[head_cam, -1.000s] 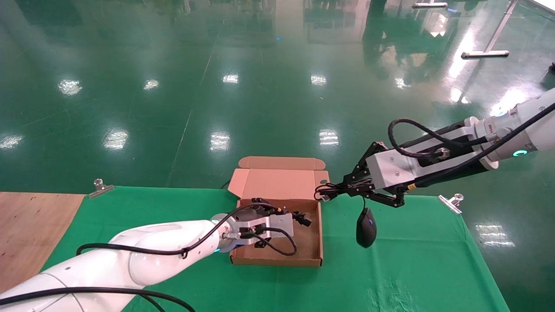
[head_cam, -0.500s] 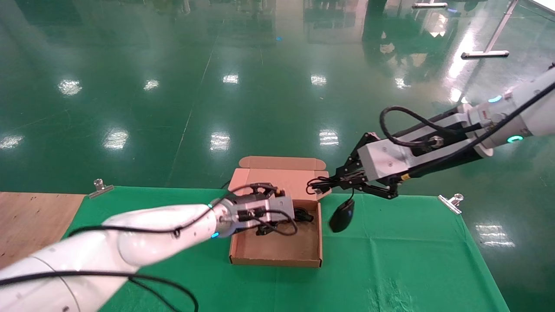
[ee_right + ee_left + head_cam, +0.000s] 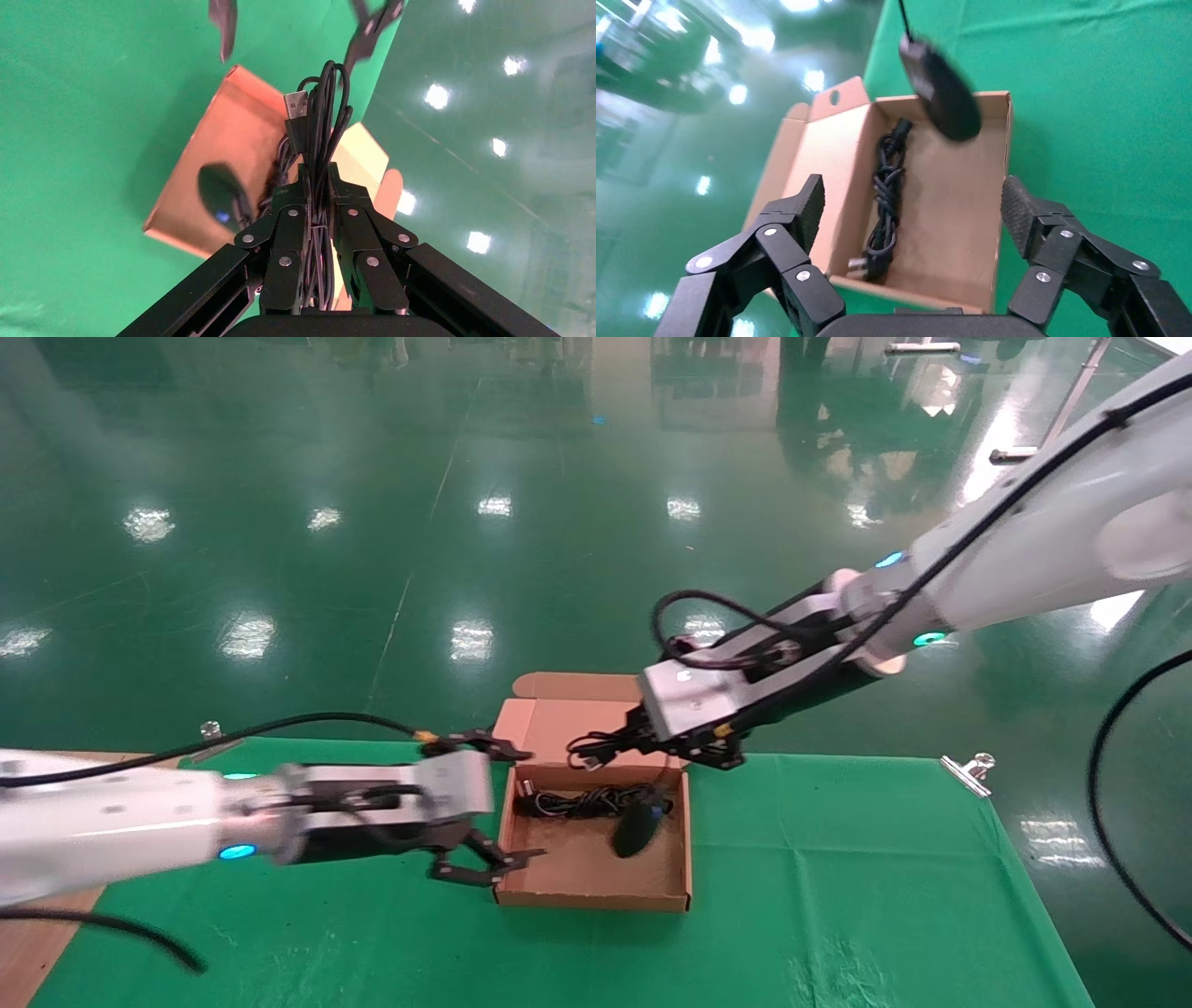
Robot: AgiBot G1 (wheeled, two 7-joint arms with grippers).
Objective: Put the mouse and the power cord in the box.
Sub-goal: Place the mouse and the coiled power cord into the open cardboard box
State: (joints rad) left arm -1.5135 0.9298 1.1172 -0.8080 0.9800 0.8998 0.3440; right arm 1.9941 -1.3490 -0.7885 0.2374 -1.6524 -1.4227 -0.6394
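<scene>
The box (image 3: 596,894) lies open on the green cloth, lid raised at the far side. The power cord (image 3: 573,800) lies bundled inside along the far wall; the left wrist view shows the power cord (image 3: 888,196) on the box floor (image 3: 954,232). My left gripper (image 3: 507,808) is open and empty just outside the box's left wall. My right gripper (image 3: 605,752) hovers over the far edge, shut on the mouse's coiled wire (image 3: 318,105). The mouse (image 3: 636,828) dangles from it over the box's right half. In the right wrist view the mouse (image 3: 218,193) hangs above the box (image 3: 204,147).
Green cloth (image 3: 838,896) covers the table, held by metal clips at the far right (image 3: 968,773) and far left (image 3: 212,736). Bare wood (image 3: 47,933) shows at the left. The box lid (image 3: 568,724) stands behind the box. Shiny green floor lies beyond.
My left gripper let go of the power cord, left it in the box, pulled back to the left and opened. My right arm swung left, carrying the dangling mouse from beside the box to over it.
</scene>
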